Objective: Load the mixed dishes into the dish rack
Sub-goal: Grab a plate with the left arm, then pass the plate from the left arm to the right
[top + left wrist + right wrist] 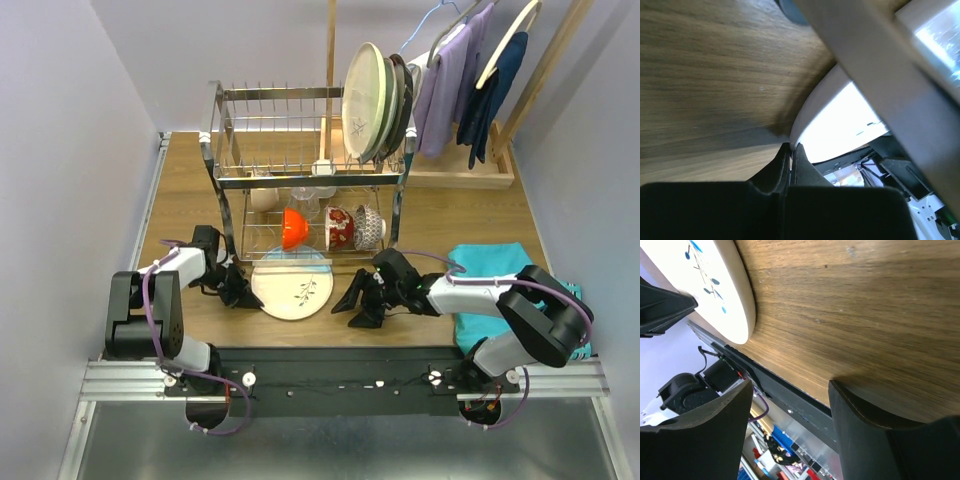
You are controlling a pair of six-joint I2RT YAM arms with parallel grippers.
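Note:
A cream plate [296,290] with a leaf pattern lies on the table in front of the dish rack [300,150], its far edge light blue. My left gripper [240,292] is shut at the cream plate's left rim; the left wrist view shows the closed fingertips [786,155] beside the rim of the plate [840,125]. My right gripper [360,300] is open and empty, just right of the plate [725,295]. Several plates [375,100] stand in the upper tier. An orange bowl [294,228], a red-patterned bowl [340,228] and a blue-white bowl [369,227] sit in the lower tier.
A wooden hanger stand [480,165] with hung clothes [470,80] stands at the back right. A teal cloth [490,270] lies under my right arm. A clear glass [305,200] and a beige cup [264,197] are in the lower tier. The table's near edge [790,395] runs under my right gripper.

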